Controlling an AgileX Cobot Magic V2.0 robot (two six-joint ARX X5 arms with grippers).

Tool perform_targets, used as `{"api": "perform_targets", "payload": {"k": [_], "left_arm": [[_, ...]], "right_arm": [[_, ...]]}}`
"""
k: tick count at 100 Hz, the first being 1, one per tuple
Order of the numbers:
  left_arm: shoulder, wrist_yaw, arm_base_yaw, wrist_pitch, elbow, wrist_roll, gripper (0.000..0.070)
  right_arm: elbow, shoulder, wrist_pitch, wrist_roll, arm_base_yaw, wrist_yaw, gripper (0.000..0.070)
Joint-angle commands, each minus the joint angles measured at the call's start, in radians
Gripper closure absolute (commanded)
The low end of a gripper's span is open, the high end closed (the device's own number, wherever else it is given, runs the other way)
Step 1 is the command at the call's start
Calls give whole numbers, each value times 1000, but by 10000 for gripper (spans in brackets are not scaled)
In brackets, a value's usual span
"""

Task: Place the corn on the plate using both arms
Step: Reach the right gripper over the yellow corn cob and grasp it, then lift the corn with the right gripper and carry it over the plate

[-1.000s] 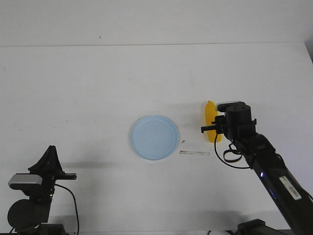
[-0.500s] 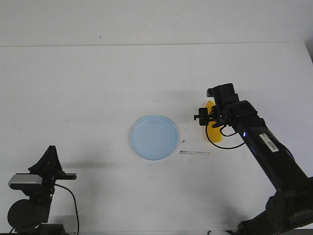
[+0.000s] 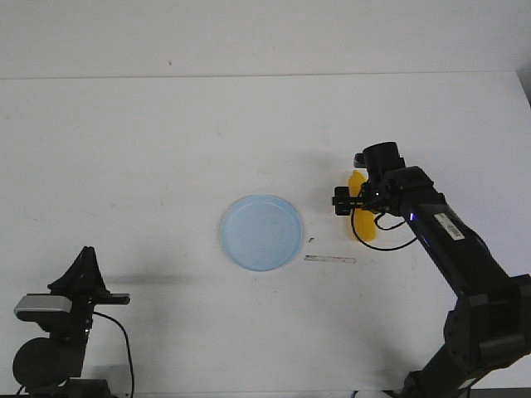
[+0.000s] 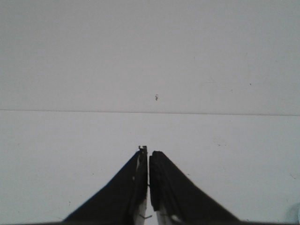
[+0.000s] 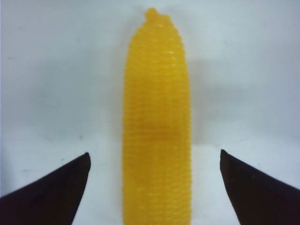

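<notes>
White tabletop (image 3: 166,149) fills nearly everything, plain and matte up to a pale wall behind. On it sits the round shallow light-blue plastic plate (image 3: 261,233), and to its right, apart from it, the bright yellow-orange toy corn cob (image 3: 362,217) lies flat. My right gripper (image 5: 154,187) hangs over the cob, jaws spread wide either side. My left gripper (image 4: 148,180) is pressed closed, empty.

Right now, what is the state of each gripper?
Left gripper: shut, holding nothing.
Right gripper: open, fingers either side of the corn, not gripping.
</notes>
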Motion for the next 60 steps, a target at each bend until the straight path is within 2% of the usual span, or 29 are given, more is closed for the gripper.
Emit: {"api": "perform_targets", "payload": {"k": [1, 22, 28, 42, 60], "left_arm": [[-1, 1, 0, 13, 6, 15, 699], [-1, 1, 0, 13, 6, 15, 699], [-1, 1, 0, 13, 6, 15, 699], [-1, 1, 0, 13, 6, 15, 699], [-1, 1, 0, 13, 6, 15, 699]], "right_arm": [[23, 39, 7, -11, 3, 0, 63], [22, 86, 15, -29, -3, 0, 87], [22, 90, 23, -29, -4, 0, 129], [22, 91, 34, -48, -4, 0, 310], [22, 91, 30, -48, -4, 0, 353]]}}
